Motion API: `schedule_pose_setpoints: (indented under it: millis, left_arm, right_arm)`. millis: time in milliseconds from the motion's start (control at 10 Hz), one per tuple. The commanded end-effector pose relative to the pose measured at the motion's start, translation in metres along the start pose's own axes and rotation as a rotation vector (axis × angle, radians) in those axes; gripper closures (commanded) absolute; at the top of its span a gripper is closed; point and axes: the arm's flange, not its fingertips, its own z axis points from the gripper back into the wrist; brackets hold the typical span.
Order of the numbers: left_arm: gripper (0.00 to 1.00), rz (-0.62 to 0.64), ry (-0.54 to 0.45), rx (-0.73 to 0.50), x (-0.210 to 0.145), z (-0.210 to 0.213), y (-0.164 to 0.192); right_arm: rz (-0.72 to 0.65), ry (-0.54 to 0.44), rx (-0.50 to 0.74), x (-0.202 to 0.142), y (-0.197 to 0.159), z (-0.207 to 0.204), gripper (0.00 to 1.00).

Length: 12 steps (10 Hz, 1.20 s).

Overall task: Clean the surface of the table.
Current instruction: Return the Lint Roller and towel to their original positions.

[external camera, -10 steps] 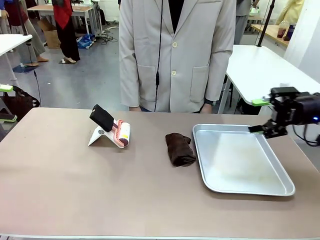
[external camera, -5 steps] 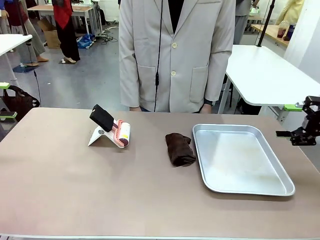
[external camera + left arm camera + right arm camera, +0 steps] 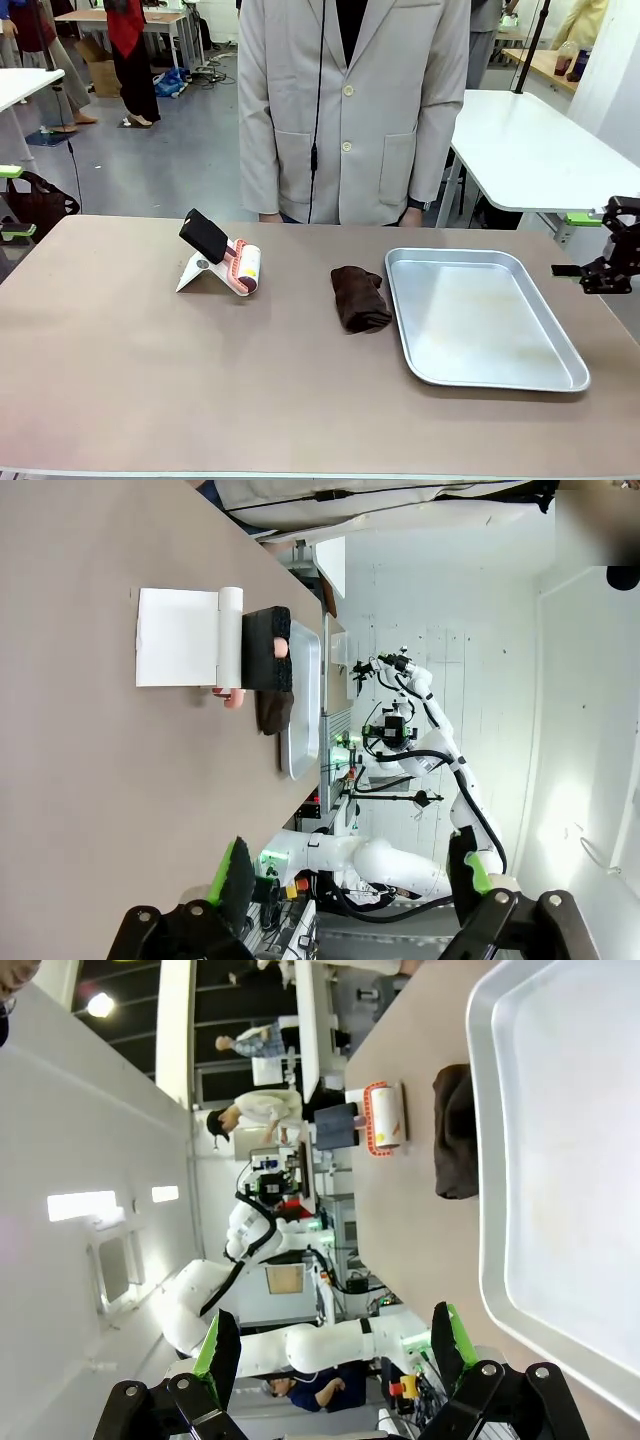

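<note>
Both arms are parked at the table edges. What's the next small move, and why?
Probably bring the open right gripper in toward the folded brown cloth. It lies untouched on the table beside the tray, nearer that arm.

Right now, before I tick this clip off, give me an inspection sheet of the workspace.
Surface: the table, matte brownish top, no spills or crumbs visible.
Job's things: folded brown cloth lying just left of the silver tray; the tray's inside looks bare.
Clutter: lint roller resting on its white stand, black handle tilted up.
Grippers: right gripper open, off the table's right edge, holding nothing; left gripper open, holding nothing.
Cables: a thin black cord hangs down the person's jacket; nothing seen on the table.
Surroundings: person in a pale jacket at the far edge; white-topped table behind.
</note>
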Motion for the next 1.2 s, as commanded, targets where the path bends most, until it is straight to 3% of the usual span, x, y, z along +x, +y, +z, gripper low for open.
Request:
schedule_pose_setpoints:
  millis: [0, 1100]
  left_arm:
    - [0.00, -0.006, 0.000, -0.005, -0.0026, -0.0002, -0.0016]
    - [0.00, -0.006, 0.000, -0.005, -0.0026, -0.0002, -0.0016]
  right_arm:
    - [0.004, 0.004, 0.010, -0.0015, 0.0037, 0.0008, 0.00]
    - [0.004, 0.004, 0.010, -0.0015, 0.0037, 0.0008, 0.00]
